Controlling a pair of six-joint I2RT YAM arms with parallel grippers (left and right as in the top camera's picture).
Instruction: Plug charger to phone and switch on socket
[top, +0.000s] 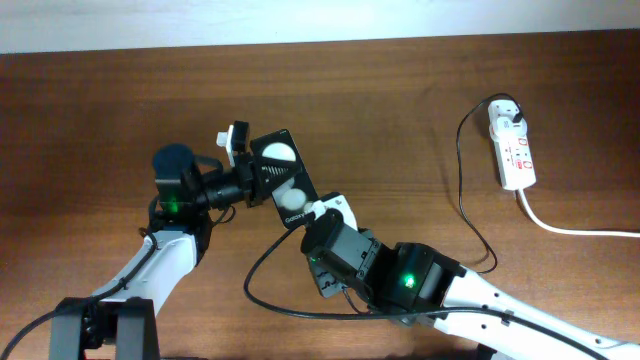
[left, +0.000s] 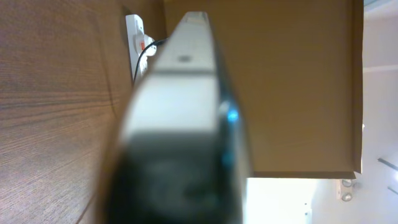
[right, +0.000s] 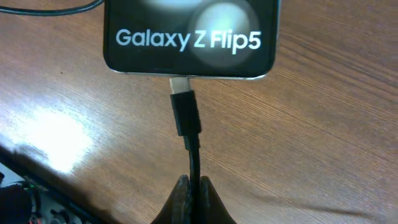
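The black phone (top: 281, 180) is held tilted above mid table, two white circles on its face. My left gripper (top: 243, 182) is shut on its left end; in the left wrist view the phone's edge (left: 186, 93) runs up the middle of the frame, blurred. My right gripper (top: 318, 215) is shut on the thin black charger cable (right: 193, 163) just behind its plug (right: 185, 112). The plug's metal tip touches the port in the phone's bottom edge (right: 186, 73); the phone face reads "Galaxy Z Flip5". The cable (top: 462, 190) runs to the adapter on the white socket strip (top: 514, 150) at far right.
A thick white cord (top: 570, 228) leaves the strip toward the right edge. The black cable (top: 270, 300) loops on the table under my right arm. The strip also shows far off in the left wrist view (left: 135, 34). The table's far edge meets a pale wall.
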